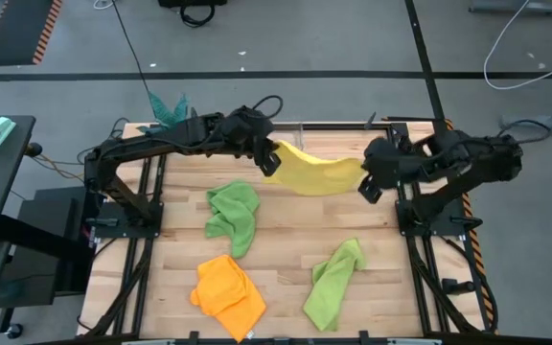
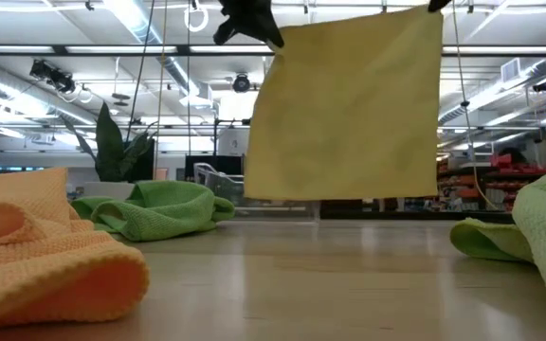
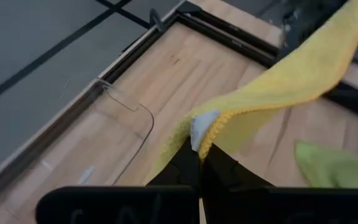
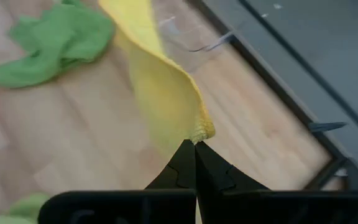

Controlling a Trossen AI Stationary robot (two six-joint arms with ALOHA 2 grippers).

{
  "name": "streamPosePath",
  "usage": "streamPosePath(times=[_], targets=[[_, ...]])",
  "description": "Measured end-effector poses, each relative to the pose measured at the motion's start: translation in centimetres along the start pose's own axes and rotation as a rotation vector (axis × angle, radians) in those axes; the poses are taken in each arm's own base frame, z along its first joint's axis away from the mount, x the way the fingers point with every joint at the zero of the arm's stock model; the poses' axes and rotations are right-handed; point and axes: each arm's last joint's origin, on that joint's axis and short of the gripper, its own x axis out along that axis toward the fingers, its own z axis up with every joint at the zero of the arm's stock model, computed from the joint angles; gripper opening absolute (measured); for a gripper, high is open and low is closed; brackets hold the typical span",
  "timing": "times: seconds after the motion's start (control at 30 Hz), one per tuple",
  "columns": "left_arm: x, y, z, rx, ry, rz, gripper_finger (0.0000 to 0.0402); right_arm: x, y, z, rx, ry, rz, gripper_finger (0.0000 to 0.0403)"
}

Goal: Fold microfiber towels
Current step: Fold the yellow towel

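High view, yellow towel (image 1: 312,174): stretched in the air between the two arms, above the far part of the worktop (image 1: 286,273).
High view, left end effector (image 1: 270,159): clamped on the yellow towel's left corner.
High view, right end effector (image 1: 365,185): clamped on the yellow towel's right corner.
High view, green towel (image 1: 233,215): crumpled on the worktop, just nearer the camera side than the yellow towel and toward the left arm.
High view, second green towel (image 1: 333,282): crumpled, well nearer than the yellow towel, toward the right arm.
High view, orange towel (image 1: 229,292): bunched at the near edge, farthest from the yellow towel.
High view, plant (image 1: 166,109): teal leaves beyond the far left corner of the worktop.
Low view, yellow towel (image 2: 349,109): hangs flat as a sheet, its lower edge clear of the worktop (image 2: 330,284); dark fingers pinch both top corners.
Low view, other towels: orange towel (image 2: 36,256) in the left foreground, green towel (image 2: 154,208) behind it, second green towel (image 2: 529,237) at the right.
Left wrist view, left end effector (image 3: 197,155): fingers together, pinching the yellow towel (image 3: 278,81) at its white tag.
Right wrist view, right end effector (image 4: 194,149): fingers together on the hemmed corner of the yellow towel (image 4: 157,87); a green towel (image 4: 58,40) lies beyond it.
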Motion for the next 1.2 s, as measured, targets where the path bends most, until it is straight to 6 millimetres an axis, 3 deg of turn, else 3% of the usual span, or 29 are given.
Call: streamPosePath(times=[0.27,0.63,0.97,1.2], targets=[[0.5,0.1,0.0,-0.065,-0.009,0.037,0.0004,0.4,-3.9,0.9,0.011,0.012,-0.084,0.0],[-0.3,2.6,2.2,-0.048,-0.069,0.045,0.0004,4.1,-5.7,4.0,0.041,0.085,-0.067,0.0],[-0.1,2.7,0.4,-0.025,0.116,0.077,0.0004,4.7,-4.9,4.3,0.066,0.108,-0.036,0.0],[0.9,1.2,-1.9,-0.032,0.205,0.037,0.0004,5.5,-2.9,2.5,0.029,0.211,0.014,0.0]])
